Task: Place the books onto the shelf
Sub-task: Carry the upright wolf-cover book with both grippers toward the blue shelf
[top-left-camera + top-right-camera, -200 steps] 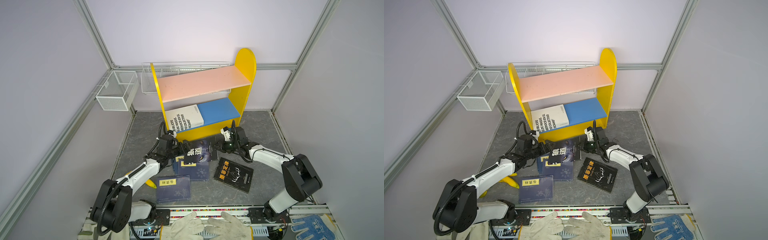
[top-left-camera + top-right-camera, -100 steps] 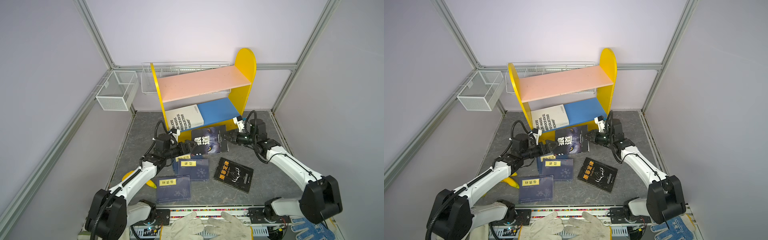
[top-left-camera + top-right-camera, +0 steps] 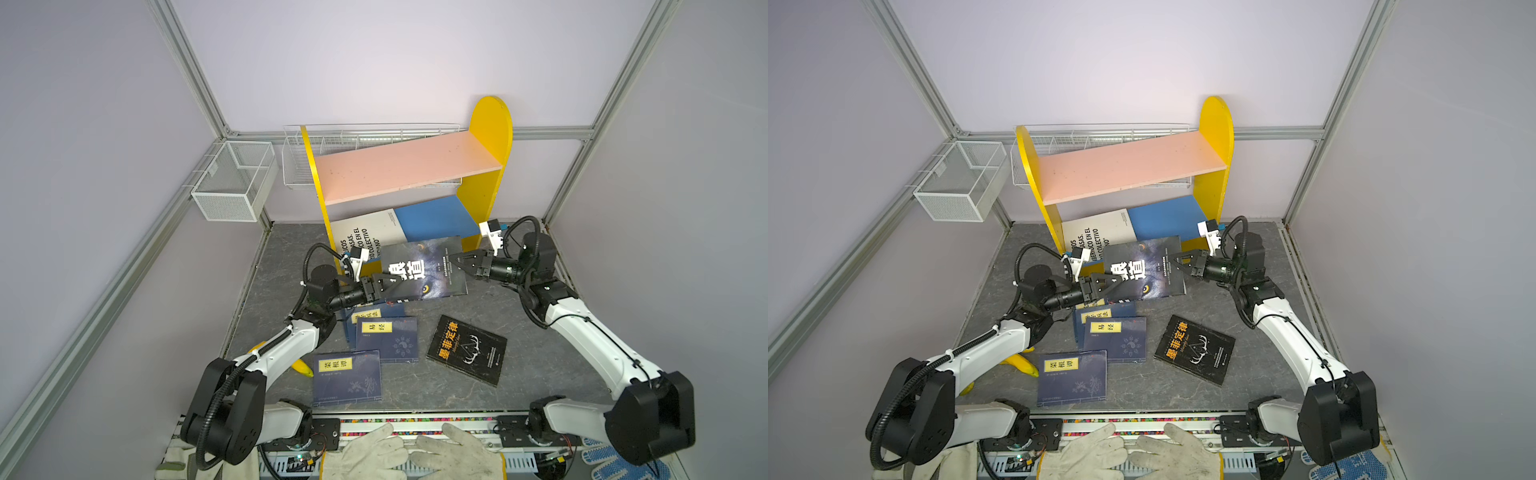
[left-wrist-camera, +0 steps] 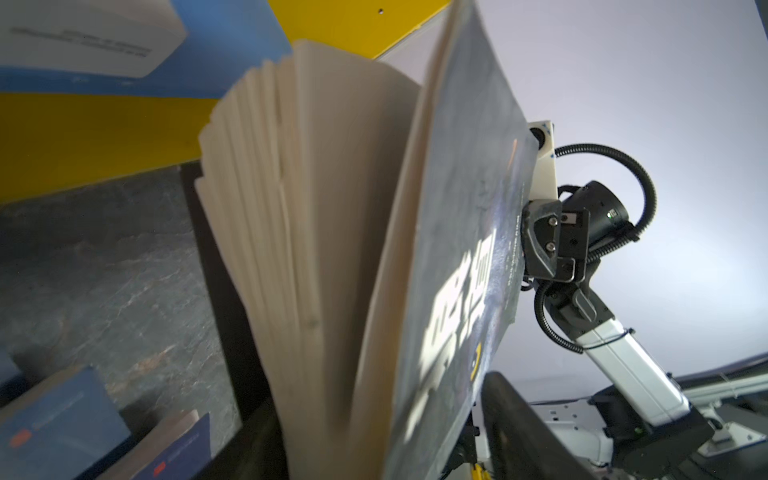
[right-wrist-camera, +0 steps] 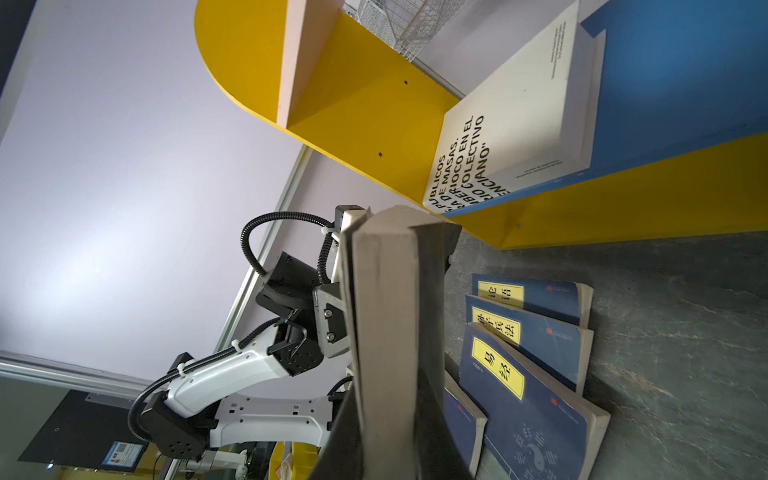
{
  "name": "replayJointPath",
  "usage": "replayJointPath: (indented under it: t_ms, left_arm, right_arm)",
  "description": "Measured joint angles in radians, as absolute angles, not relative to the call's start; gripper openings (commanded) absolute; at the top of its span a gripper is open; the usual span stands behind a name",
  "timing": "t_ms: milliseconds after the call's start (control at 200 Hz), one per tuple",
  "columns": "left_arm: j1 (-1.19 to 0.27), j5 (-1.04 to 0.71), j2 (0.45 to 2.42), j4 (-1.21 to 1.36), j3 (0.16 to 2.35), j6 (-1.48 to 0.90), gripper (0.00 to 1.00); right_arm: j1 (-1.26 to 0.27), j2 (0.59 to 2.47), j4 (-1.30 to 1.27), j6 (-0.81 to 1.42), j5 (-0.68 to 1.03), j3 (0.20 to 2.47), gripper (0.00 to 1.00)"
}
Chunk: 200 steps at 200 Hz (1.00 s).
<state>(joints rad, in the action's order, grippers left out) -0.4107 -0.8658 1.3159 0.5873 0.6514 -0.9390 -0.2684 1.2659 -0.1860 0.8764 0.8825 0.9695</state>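
Observation:
A black book with white Chinese characters (image 3: 424, 270) (image 3: 1142, 270) hangs tilted above the floor, in front of the shelf (image 3: 490, 124) (image 3: 1214, 124). My right gripper (image 3: 457, 262) (image 5: 390, 436) is shut on its right edge. My left gripper (image 3: 390, 282) (image 4: 374, 436) straddles the left edge, where the pages fan out. A gap shows between one finger and the cover. A thick white book (image 3: 365, 237) (image 5: 519, 116) lies on the blue lower board. Overlapping navy books (image 3: 386, 336) (image 5: 519, 374), another navy one (image 3: 347, 376) and a second black book (image 3: 467, 349) lie on the floor.
A yellow banana (image 3: 301, 368) lies beside my left arm. White wire baskets hang on the left wall (image 3: 232, 183) and behind the shelf (image 3: 365, 137). White work gloves (image 3: 411, 453) rest on the front rail. The pink upper board (image 3: 407, 166) carries nothing.
The black book rose from the floor stack and moved back and right toward the shelf, carried by the right gripper. The left jaws have narrowed around its left edge.

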Motion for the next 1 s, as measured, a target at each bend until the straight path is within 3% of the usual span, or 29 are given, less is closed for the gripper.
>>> replayJointPath:
  t_ms: [90,210,455,775,1000]
  left_arm:
    - [-0.408,-0.891,1.336,0.664,0.651,-0.974,0.74]
    - [-0.404,-0.899,1.335,0.675,0.652,-0.977,0.82]
    - [-0.398,-0.835,1.264,0.425,0.679,-0.826,0.94]
    - [-0.398,-0.884,1.308,0.490,0.694,-0.868,0.93]
    - [-0.398,-0.924,1.343,0.714,0.694,-1.002,0.77]
  right_arm:
    - [-0.260,1.259,-0.210,0.891,0.894,0.970,0.09]
    - [-0.241,1.259,-0.216,0.909,0.913,0.970,0.09]
    - [-0.215,1.258,-0.215,0.932,0.938,0.984,0.09]
    - [-0.215,1.279,-0.432,1.088,0.980,0.991,0.09]
    - [-0.214,1.332,-0.535,1.150,0.996,0.991,0.10]
